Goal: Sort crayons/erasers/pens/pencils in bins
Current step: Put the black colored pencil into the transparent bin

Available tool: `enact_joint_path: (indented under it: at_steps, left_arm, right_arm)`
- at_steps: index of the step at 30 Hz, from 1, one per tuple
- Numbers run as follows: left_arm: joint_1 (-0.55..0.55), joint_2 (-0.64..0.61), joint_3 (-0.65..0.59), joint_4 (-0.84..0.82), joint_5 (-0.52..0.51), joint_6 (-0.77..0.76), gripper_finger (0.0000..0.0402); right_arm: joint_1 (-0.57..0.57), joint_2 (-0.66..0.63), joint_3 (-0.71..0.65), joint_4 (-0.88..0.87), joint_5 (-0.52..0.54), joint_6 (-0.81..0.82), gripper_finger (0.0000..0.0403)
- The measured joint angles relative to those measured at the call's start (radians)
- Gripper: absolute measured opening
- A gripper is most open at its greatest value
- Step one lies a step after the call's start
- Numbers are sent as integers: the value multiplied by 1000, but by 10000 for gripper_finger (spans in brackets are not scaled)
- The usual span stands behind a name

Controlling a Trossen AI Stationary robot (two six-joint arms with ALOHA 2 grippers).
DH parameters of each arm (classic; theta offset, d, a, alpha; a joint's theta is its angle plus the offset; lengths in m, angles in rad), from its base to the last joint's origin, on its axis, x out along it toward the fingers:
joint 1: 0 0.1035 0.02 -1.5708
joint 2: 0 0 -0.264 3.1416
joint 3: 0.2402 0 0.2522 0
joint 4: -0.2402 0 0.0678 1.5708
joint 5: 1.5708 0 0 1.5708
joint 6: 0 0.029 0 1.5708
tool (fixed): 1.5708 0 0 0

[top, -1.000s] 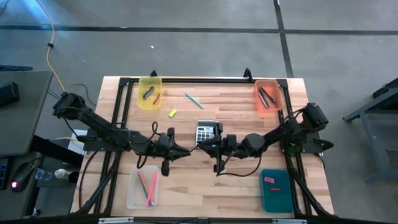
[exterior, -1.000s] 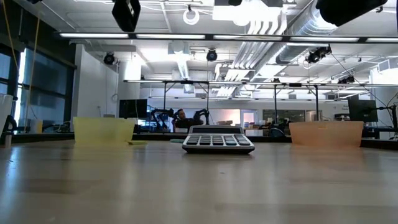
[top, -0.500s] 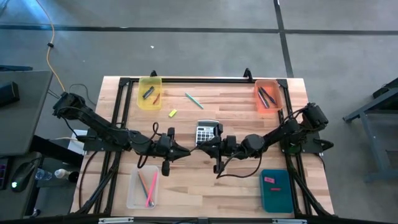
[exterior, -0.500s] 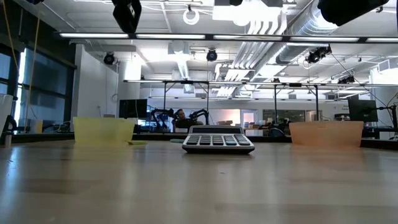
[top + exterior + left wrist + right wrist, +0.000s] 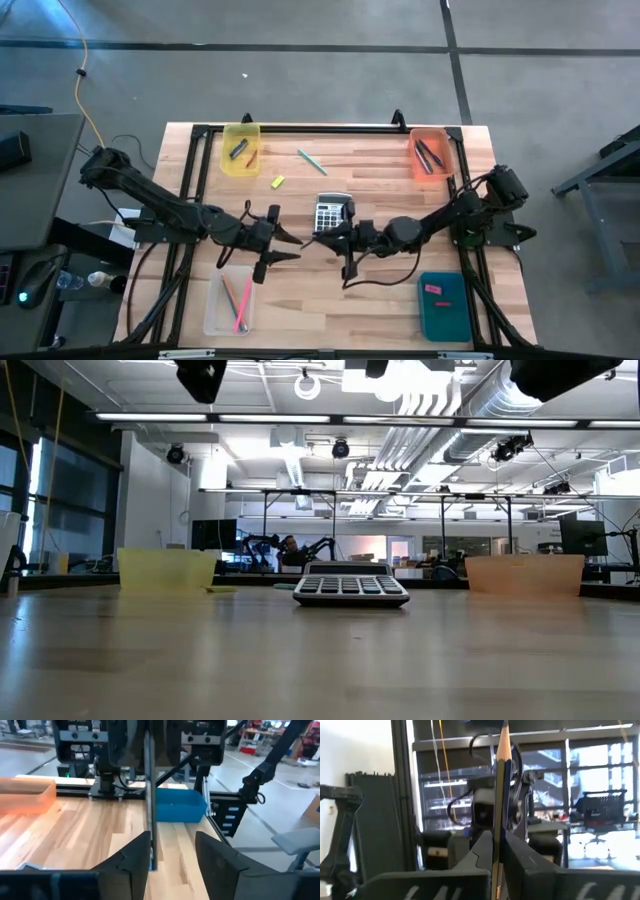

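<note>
Now right gripper [image 5: 320, 240], clamped on the blue pencil [image 5: 500, 795], has nudged into my left gripper [image 5: 296, 248], jaws wide around it; handover pending, then clear bin [image 5: 212, 300].

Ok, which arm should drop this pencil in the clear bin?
Left, probably: the clear bin lies on its side, and the left gripper, fingers open, brackets the pencil held by the right gripper.

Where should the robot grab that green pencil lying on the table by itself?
Probably around the middle of the green pencil, coming straight down from above. It lies flat and slanted on the bare table with nothing touching it, so the fingers should turn to close across its thin sides. The right end effector holds a blue pencil, so it is busy.
</note>
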Motion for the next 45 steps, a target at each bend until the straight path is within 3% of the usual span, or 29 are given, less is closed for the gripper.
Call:
enact_joint_path:
  at_steps: [5, 15, 24, 28, 38, 45]
  left_arm:
    - [20, 5, 58, -107, 2, 0, 147]
    - [44, 28, 95, -96, 31, 26, 116]
    - [58, 28, 96, -72, 67, 60, 16]
    - [65, 28, 96, -72, 64, 60, 9]
    - [15, 11, 96, -180, -59, -22, 2]
    - [-81, -13, 97, -273, -162, -144, 1]
  right_arm:
    - [-17, 0, 17, -77, -49, 51, 1]
    - [-10, 0, 80, -195, -61, 26, 1]
    - [-10, 0, 80, -197, -61, 24, 9]
    - [-10, 0, 80, -198, -42, 17, 38]
    - [30, -59, 80, -257, 52, -13, 164]
    - [115, -202, 80, -442, 199, -132, 194]
